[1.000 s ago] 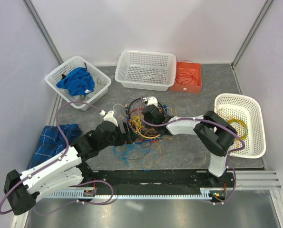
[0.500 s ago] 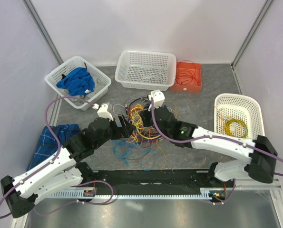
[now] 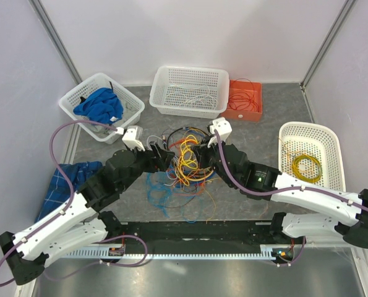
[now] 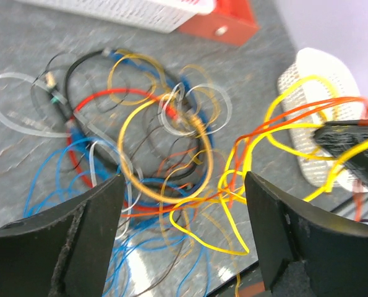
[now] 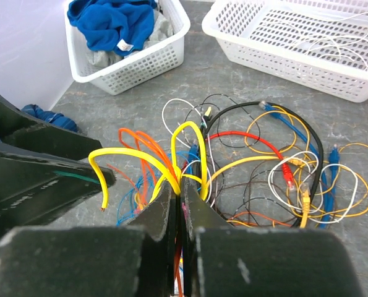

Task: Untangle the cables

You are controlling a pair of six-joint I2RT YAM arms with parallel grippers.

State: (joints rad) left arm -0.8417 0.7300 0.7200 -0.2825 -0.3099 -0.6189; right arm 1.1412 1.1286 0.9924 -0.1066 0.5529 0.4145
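The cables [image 3: 182, 166] lie in a tangled bunch of yellow, orange, red, blue, black and white wires mid-table, between my two grippers. My left gripper [image 3: 166, 155] is at the bunch's left side; in the left wrist view it [image 4: 184, 241] is wide open and empty, high above blue and yellow loops [image 4: 165, 161]. My right gripper [image 3: 203, 156] is at the bunch's right side. In the right wrist view it [image 5: 182, 189] is shut on yellow and orange wires [image 5: 190, 133], which arch up out of the jaws, lifted off the pile.
A white basket with blue cloth [image 3: 100, 105] stands back left. A white basket [image 3: 190, 90] with white wires and an orange tray [image 3: 244, 99] stand at the back. A white basket [image 3: 310, 161] with a yellow coil stands right. A blue plaid cloth [image 3: 66, 179] lies left.
The right arm has unfolded and its gripper has pulled yellow and orange wires up. The left gripper has moved farther back along the bunch's left side.
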